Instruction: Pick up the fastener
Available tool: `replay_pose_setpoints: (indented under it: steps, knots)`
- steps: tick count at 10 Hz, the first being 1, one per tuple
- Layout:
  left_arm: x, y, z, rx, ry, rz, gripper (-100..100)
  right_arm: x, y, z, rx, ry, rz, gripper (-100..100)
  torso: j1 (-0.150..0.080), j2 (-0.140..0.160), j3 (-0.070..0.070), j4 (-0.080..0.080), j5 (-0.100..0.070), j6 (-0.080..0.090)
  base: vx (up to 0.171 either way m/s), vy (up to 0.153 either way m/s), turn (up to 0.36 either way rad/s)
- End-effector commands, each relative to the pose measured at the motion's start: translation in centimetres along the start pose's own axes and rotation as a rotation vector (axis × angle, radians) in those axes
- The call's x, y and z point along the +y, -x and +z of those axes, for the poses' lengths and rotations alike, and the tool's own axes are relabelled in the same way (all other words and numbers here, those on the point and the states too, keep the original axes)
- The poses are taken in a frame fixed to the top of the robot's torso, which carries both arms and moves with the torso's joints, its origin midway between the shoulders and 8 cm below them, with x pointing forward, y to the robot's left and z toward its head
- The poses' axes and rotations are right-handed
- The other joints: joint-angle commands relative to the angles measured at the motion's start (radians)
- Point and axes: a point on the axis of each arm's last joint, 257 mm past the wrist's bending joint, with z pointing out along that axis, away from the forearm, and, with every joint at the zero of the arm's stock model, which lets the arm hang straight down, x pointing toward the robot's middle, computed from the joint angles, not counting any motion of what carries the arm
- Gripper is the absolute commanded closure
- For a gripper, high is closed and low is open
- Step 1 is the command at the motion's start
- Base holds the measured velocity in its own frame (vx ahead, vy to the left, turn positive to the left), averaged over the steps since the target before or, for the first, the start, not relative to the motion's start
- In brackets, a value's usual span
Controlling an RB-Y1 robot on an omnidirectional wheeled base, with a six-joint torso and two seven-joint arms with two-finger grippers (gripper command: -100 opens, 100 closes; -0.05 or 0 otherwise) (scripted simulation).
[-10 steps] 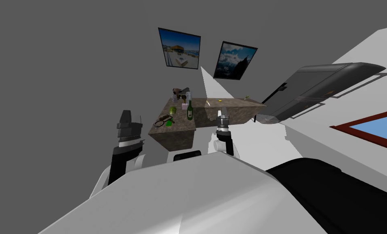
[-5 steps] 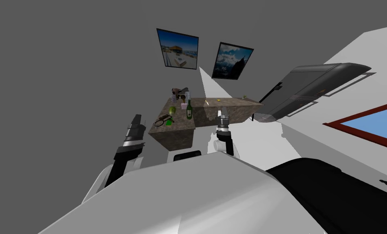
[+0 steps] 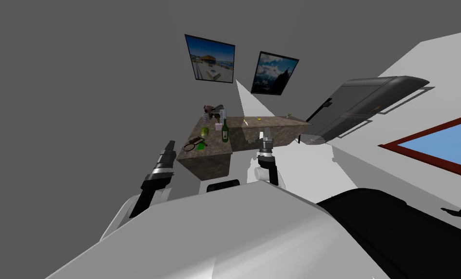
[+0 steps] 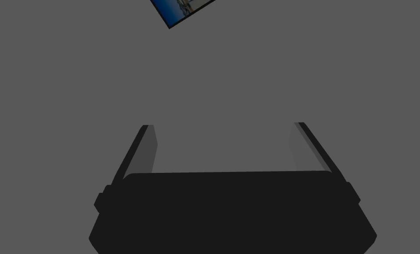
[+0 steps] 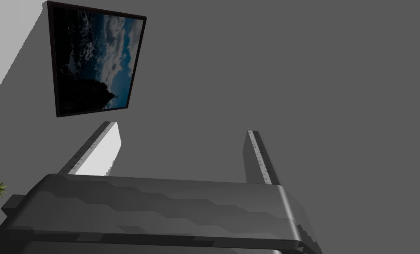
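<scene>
Ahead, left gripper (image 4: 222, 125) and right gripper (image 5: 182, 128) both with jaws apart, mottled brown counter (image 3: 214, 147) beyond the jaws, green bottle (image 3: 225, 131) upright on it.

Bottle (image 3: 225, 131) on counter (image 3: 215, 148), glasses (image 3: 194, 144) L of it.

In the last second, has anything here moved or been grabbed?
My left hand swung inward, toward the mottled brown counter, open and holding nothing. My head camera turned slightly, so the whole view slid. My right hand stayed raised and open, and the green bottle kept its place on the counter.
</scene>
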Motion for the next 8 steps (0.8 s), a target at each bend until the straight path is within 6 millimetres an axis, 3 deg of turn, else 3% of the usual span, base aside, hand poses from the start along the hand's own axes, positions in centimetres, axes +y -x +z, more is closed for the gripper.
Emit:
replay_pose_setpoints:
  steps: [1, 8]
  knots:
    - [2.4, -0.4, -0.1, 0.024, 0.061, 0.026, -100, 0.0, 0.0, 0.0, 0.000, 0.000, 0.000, 0, 0.000, 0.000, 0.000, 0.000, 0.000, 0.000, 0.005, 0.022, -0.050]
    - [11.3, -0.8, -1.8, 0.100, 0.304, 0.135, -100, 0.0, 0.0, 0.0, 0.000, 0.000, 0.000, 0, 0.000, -0.001, -0.001, 0.000, 0.000, 0.000, 0.019, 0.020, -0.056]
